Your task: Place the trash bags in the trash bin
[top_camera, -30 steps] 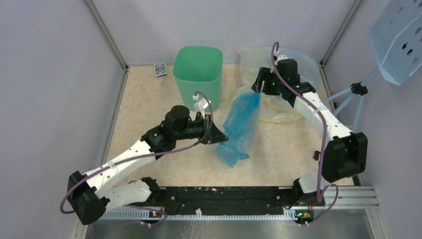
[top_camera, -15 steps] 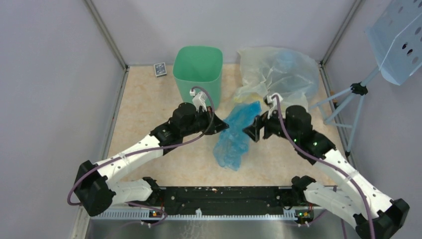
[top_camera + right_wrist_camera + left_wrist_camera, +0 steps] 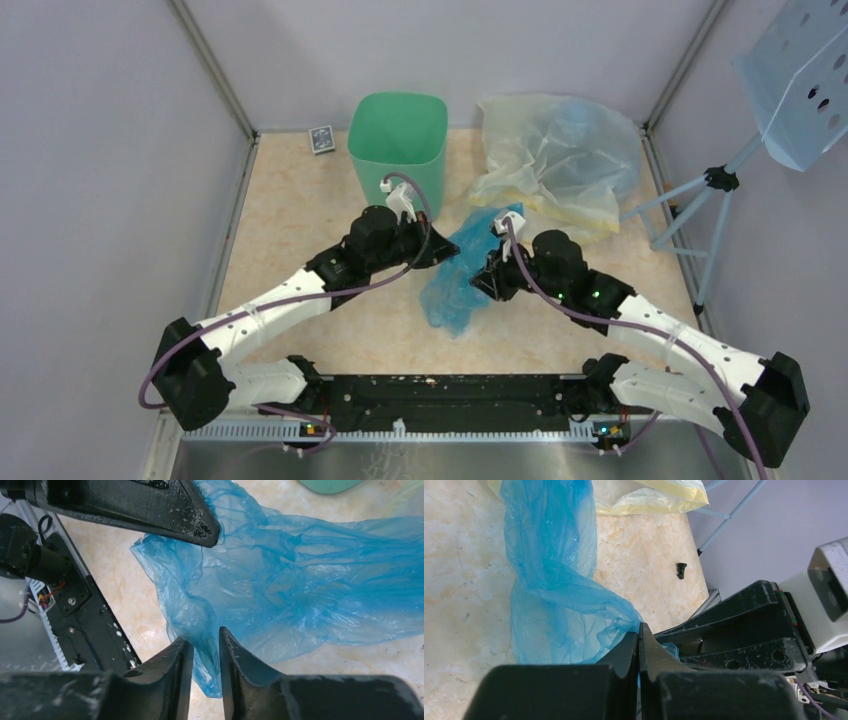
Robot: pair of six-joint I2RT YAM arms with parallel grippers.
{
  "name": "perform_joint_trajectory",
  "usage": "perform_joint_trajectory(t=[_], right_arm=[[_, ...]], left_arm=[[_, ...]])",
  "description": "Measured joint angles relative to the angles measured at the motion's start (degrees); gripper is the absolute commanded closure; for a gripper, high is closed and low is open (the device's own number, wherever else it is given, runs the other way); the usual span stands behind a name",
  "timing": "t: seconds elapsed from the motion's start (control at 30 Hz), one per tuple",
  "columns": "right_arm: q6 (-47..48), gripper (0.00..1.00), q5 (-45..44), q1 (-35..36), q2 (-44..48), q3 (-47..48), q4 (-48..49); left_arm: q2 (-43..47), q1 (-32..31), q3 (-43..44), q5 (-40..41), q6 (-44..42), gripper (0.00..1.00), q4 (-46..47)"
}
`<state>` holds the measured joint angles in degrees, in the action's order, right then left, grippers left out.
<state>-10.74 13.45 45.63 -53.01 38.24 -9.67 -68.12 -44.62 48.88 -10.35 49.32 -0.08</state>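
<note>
The blue trash bag is pinched in the closed left gripper; the right gripper, narrowly parted around a fold, should be clamped before lifting

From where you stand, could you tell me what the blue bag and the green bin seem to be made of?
The blue bag looks like thin plastic film, glossy: it crinkles and the table shows through. The green bin is probably rigid moulded plastic, smooth, with plain walls and rounded corners.
</note>
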Motion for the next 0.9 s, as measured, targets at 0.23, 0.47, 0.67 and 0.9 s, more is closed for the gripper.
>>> perform_joint_trajectory(t=[0.23, 0.47, 0.67, 0.9], right_arm=[[-4.5, 1.0, -5.5, 0.0, 0.0, 0.2, 1.3], [-8.0, 1.0, -8.1, -0.1, -3.0, 7.4, -3.1], [-10.4, 1.0, -8.0, -0.3, -8.7, 16.8, -8.5], [-12.5, 1.0, -7.5, -1.6, -9.4, 18.5, -12.2]], left_arm=[[0.5, 0.4, 0.2, 1.3, -5.3, 0.33, -1.8], [9.4, 0.8, 0.5, 8.1, -14.8, 0.01, -10.5], [18.1, 1.0, -4.6, 9.3, -21.4, 0.01, -10.6], [22.4, 1.0, -17.3, 7.4, -25.9, 0.01, -6.8]])
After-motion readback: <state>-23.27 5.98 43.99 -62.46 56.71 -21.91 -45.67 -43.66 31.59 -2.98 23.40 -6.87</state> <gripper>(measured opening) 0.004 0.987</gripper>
